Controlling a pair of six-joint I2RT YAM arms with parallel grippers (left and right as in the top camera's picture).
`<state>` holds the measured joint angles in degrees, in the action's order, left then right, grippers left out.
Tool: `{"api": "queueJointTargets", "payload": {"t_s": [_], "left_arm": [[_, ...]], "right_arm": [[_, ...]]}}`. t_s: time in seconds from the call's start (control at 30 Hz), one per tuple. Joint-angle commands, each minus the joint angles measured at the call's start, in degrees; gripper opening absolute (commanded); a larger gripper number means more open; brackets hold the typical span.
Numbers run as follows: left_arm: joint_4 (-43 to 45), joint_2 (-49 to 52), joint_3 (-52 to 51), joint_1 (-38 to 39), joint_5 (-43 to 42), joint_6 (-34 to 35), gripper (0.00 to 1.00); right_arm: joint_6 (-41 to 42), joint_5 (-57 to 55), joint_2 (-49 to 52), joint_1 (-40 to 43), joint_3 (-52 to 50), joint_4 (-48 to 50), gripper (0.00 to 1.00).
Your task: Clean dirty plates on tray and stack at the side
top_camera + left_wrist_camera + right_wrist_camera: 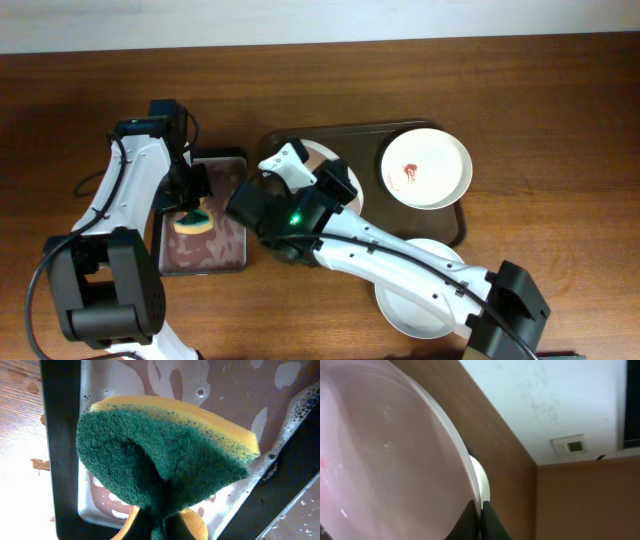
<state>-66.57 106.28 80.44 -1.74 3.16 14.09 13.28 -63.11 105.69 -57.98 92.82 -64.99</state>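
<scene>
Above the left part of the dark brown tray [452,225], the right end effector [481,517] is clenched on the rim of a white plate [385,460]. In the right wrist view this plate stands tilted, with a faint pink trace near the left edge of the picture, so it probably needs wiping. A second plate [425,168] with a clear red smear lies flat on the right part of the same tray. A third plate [408,312] rests on the bench [560,120] just beside the tray's near edge, partly hidden under the right arm; it looks plain white. The left end effector [157,527] is grasping a sponge [165,455], green scouring side toward the camera, above the small black-rimmed tray [60,435], which holds soapy water. The held plate is judged stiff, rather light and breakable, and it will be slippery once wet. A pinch on the raised rim is the only real place to take hold, so the grip should be firm while the soft sponge presses on the plate's face. Too strong a push could turn the plate in the jaws.
</scene>
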Motion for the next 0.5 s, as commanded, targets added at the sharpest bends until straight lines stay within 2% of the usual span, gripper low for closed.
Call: {"api": "queueJointTargets", "payload": {"t_s": [0.0, 0.17, 0.3, 0.4, 0.47], "left_arm": [[0.15, -2.08, -0.15, -0.15, -0.66, -0.94, 0.0], [0.15, -2.08, -0.15, -0.15, -0.87, -0.92, 0.0], [0.15, -2.08, -0.15, -0.15, -0.87, -0.94, 0.0], [0.13, -2.08, -0.15, -0.15, -0.87, -0.92, 0.0], [0.13, -2.08, -0.15, -0.13, -0.92, -0.92, 0.0]], "right_arm": [[0.44, -6.4, -0.79, -0.92, 1.73, -0.22, 0.04], [0.76, -5.49, -0.79, -0.81, 1.73, -0.15, 0.04], [4.35, 1.66, -0.76, 2.69, 1.7, 0.07, 0.04], [1.55, -3.76, -0.79, 3.63, 1.77, -0.81, 0.04], [1.29, -1.31, -0.72, 4.02, 1.77, -0.72, 0.04]]}}
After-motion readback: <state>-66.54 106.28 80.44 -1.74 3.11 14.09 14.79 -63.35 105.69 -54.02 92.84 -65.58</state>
